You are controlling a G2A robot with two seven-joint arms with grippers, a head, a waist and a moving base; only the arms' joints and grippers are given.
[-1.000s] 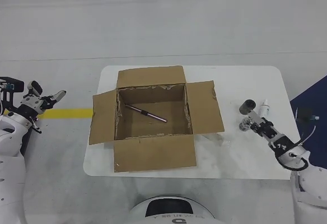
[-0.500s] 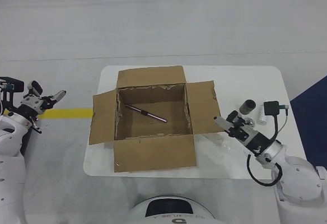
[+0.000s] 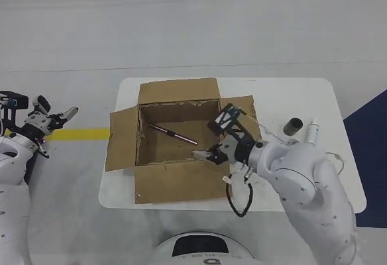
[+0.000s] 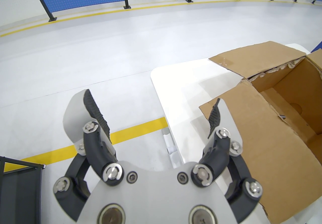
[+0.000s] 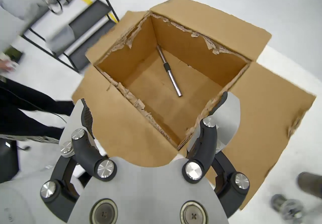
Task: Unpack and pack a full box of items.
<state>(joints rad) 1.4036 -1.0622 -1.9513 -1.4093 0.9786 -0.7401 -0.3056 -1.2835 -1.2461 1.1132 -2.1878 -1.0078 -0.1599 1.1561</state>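
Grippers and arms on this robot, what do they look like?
The left arm and right arm have smooth white shells. The left gripper and right gripper each have two curved silver fingers lined with black ribbed pads, on black links with silver bolts. A black cable loops at the right wrist.

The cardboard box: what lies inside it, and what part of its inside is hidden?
One metal rod lies flat on the floor of the cardboard box. In the top view the right gripper covers a small patch of floor by one corner; that patch cannot be seen.
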